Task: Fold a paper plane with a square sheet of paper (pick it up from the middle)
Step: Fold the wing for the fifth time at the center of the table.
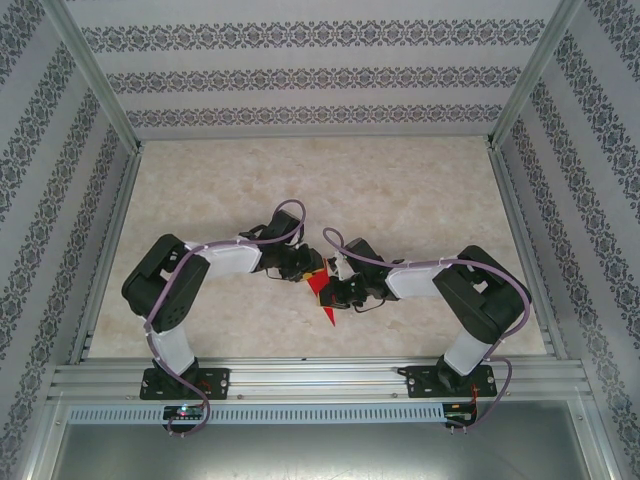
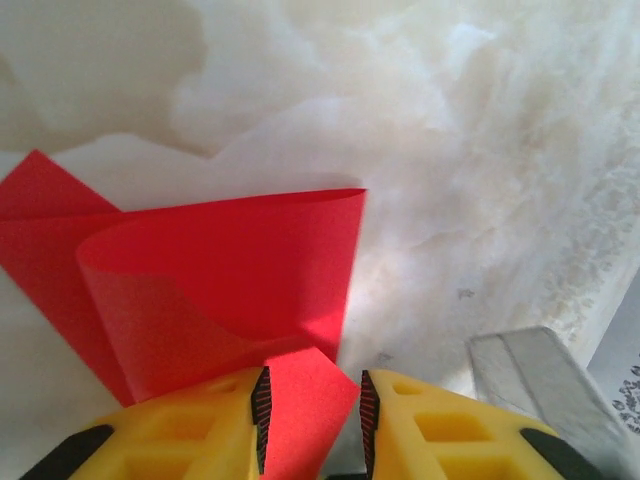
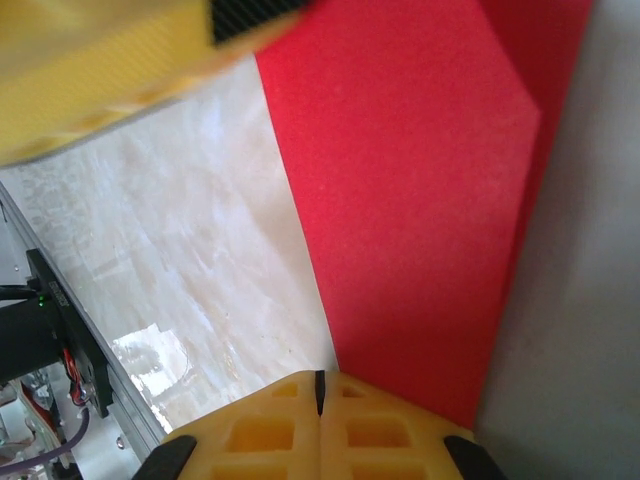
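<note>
Top external view has both arms bent in toward the middle of the marble-look table [image 1: 400,190]. The left claw [image 1: 303,270] and right claw [image 1: 342,292] are nearly nose to nose, and the square sheet of paper [image 1: 325,308] is right between them, its pointed red end sticking out toward the arm bases just below the right claw. From the left wrist cam, the left claw's yellow fingers [image 2: 190,425] stand a narrow gap apart. A red flap of the paper sits in that gap facing the camera, and I honestly can't tell if the black pads touch its edges. Just ahead of those fingertips the paper curls over on itself in a loose roll rather than lying flat, and a flat corner of it pokes out ahead and to the left of the claw. On the right wrist cam, the right claw's fingers [image 3: 270,430] are pressed fully together, with only a thin dark seam between them. The red paper runs straight ahead from its fingertips, meeting the right-hand finger, and there's a crease off to the far right. Can't tell whether that claw actually has the paper pinched or is just sitting against it. A blurry yellow finger [image 3: 90,80] of the left claw hangs ahead of it at the upper left, right by the paper's edge.
</note>
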